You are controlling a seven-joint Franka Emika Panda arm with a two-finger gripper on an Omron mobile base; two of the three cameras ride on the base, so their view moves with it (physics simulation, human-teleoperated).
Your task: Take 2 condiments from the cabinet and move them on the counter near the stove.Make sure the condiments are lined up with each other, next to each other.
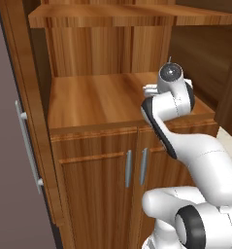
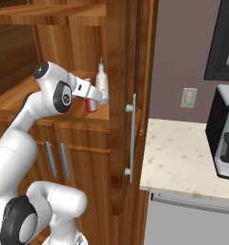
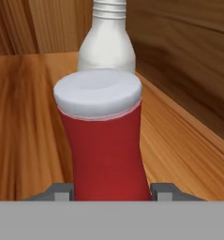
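Inside the open cabinet (image 2: 117,57), the robot's gripper (image 3: 111,191) reaches onto the wooden shelf (image 1: 95,99), its jaws drawn in against the lower body of the red bottle (image 3: 106,150), one dark tip showing on each side of it. The red condiment with its pale cap stands upright on the shelf near the cabinet's right inner wall, and the whitish bottle (image 3: 107,44) with the thin pointed nozzle stands just behind it, close enough that the two may be touching; the hand view cannot settle that. From the right base camera both bottles appear at the shelf's front right, beside the long door (image 2: 128,119) with its silver bar handle (image 2: 132,136). The beige speckled surface (image 2: 183,160) where the condiments belong lies beyond that door, to the robot's right. The grip looks seated low and centred, so the step in hand is judged to be lifting the red bottle clear. Doing it well probably means raising it straight up a little before pulling back, keeping it upright, so the neighbour behind is not dragged or tipped, then swinging wide of the door edge and handle on the way to the surface.
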